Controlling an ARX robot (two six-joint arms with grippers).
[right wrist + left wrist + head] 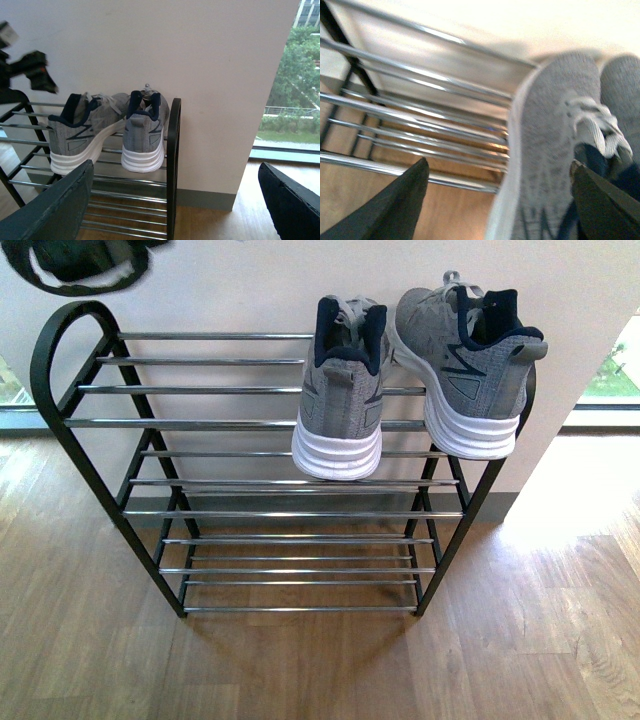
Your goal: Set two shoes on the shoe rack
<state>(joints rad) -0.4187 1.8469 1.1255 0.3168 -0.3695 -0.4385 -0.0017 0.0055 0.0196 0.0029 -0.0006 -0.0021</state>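
My left gripper (498, 165) is released, its fingers spread wide close over the shoes; that view is blurred. My right gripper (176, 166) is released too and holds nothing, off the right end of the shoe rack (60, 390). One shoe (338, 390) and the other shoe (465, 365) sit side by side at the right end of the top shelf, heels toward me.

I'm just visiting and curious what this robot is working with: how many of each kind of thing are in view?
Grey knit sneakers: 2
Shoe rack: 1
Grippers: 2, the left gripper and the right gripper, both open
Total: 5
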